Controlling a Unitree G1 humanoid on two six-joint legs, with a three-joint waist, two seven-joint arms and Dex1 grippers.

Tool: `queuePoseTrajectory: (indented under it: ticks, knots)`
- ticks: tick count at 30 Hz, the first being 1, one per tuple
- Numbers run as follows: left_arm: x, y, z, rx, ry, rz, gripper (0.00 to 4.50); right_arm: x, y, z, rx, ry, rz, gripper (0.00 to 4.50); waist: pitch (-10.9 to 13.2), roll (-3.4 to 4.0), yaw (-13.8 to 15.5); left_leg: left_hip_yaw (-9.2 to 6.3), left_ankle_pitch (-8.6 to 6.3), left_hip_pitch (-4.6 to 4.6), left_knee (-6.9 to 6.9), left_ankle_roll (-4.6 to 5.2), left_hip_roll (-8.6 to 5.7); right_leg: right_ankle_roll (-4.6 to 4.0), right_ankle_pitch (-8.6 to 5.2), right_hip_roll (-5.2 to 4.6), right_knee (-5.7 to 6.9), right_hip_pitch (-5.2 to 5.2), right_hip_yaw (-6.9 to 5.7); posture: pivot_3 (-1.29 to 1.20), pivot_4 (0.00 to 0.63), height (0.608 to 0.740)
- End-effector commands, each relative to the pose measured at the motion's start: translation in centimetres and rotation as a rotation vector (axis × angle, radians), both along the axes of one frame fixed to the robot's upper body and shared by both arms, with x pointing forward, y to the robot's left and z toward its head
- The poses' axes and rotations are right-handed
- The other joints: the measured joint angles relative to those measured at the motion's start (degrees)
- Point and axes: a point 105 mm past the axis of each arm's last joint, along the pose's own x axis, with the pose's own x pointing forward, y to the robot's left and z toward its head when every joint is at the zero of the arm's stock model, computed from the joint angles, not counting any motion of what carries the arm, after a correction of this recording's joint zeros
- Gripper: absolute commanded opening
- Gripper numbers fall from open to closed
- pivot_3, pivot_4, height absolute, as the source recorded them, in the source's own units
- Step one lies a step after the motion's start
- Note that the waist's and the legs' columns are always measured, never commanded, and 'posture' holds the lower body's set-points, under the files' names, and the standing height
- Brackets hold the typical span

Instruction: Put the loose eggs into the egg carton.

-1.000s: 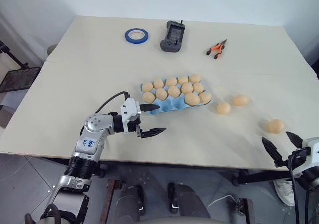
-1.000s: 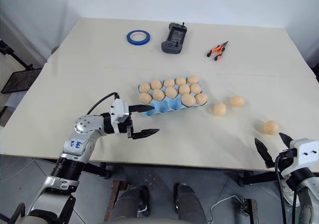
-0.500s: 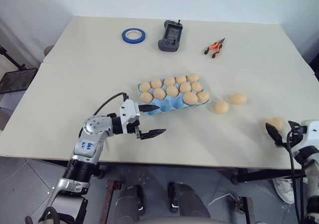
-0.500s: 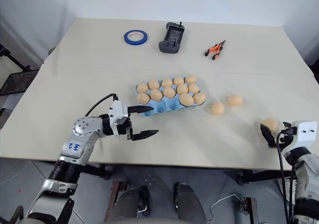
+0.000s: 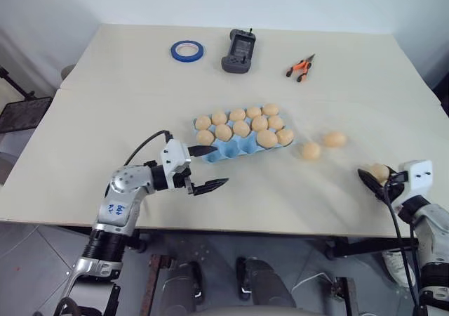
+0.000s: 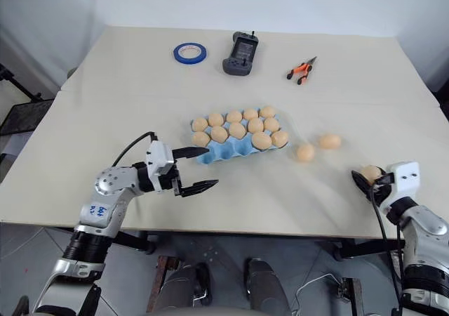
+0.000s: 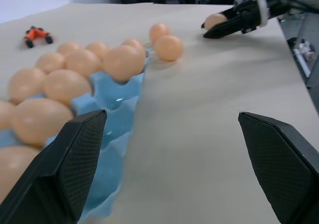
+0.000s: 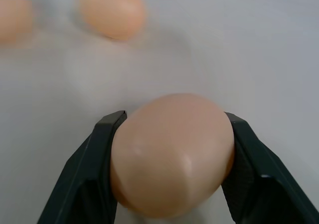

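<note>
Beige table (image 5: pixel 105 98) carries the egg carton (image 5: pixel 231 149) at frame centre, twelve eggs inside. Right gripper (image 8: pixel 169 159), lower right, clamps one loose egg (image 8: pixel 172 154); too much squeeze may crack it, too little lets it slip. Left gripper (image 5: pixel 207 167) stands apart, empty, beside the carton.

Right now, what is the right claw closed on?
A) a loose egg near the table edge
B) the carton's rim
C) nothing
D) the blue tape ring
A: the right claw has its fingers pressed on both sides of a loose egg.
</note>
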Motion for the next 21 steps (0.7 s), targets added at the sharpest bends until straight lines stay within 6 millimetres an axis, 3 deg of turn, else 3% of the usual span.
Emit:
queuePoseTrajectory:
  ticks: [1, 4, 6, 10, 15, 21]
  knots:
    - [-0.2, 2.4, 0.7, -0.021, -0.032, 0.089, 4.50, 1.3, 7.3, 4.3, -0.018, -0.102, 0.274, 2.20, 0.02, 0.03, -0.65, 0.00, 0.00, 0.04, 0.00, -0.01, 0.00, 0.46, 0.25, 0.00, 0.08, -0.01, -0.01, 0.00, 0.150, 0.740]
    - [-0.5, 3.6, 0.4, -0.017, -0.015, 0.131, 4.50, 2.1, 11.3, 5.4, -0.032, -0.107, 0.377, 2.20, 0.02, 0.04, -0.50, -0.04, 0.01, 0.08, -0.05, -0.05, 0.03, 0.35, 0.20, -0.02, 0.11, -0.03, -0.11, 0.00, 0.150, 0.740]
    - [-0.6, 4.4, 0.4, -0.019, -0.010, 0.163, 4.50, 2.6, 13.8, 6.1, -0.031, -0.110, 0.440, 2.20, 0.02, 0.03, -0.15, -0.05, 0.00, 0.00, -0.08, -0.07, 0.03, -0.57, -0.31, -0.09, 0.08, -0.10, -0.14, 0.00, 0.150, 0.740]
    - [-0.7, 5.5, 0.4, -0.019, -0.021, 0.231, 4.50, 4.5, 18.7, 7.1, -0.047, -0.108, 0.521, 2.20, 0.02, 0.03, -0.08, 0.12, 0.00, -0.28, -0.17, -0.08, -0.01, -0.56, -0.29, -0.30, 0.03, -0.37, -0.11, 0.00, 0.150, 0.740]
    - [-1.0, 5.6, 0.3, -0.020, -0.026, 0.251, 4.50, 5.8, 21.5, 6.8, -0.061, -0.076, 0.558, 2.20, 0.01, 0.02, 0.26, 0.17, 0.00, -0.30, -0.60, -0.14, -0.08, -0.46, -0.23, -0.37, 0.03, -0.57, -0.15, 0.00, 0.150, 0.740]
    - [-1.2, 5.7, 0.3, -0.024, -0.028, 0.268, 4.50, 5.5, 22.9, 6.2, -0.060, -0.066, 0.612, 4.23, 0.01, 0.02, 0.83, 0.18, -0.07, -0.30, -0.90, -0.40, 0.00, -0.12, -0.08, -0.28, 0.04, -0.74, -0.34, 0.00, 0.150, 0.740]
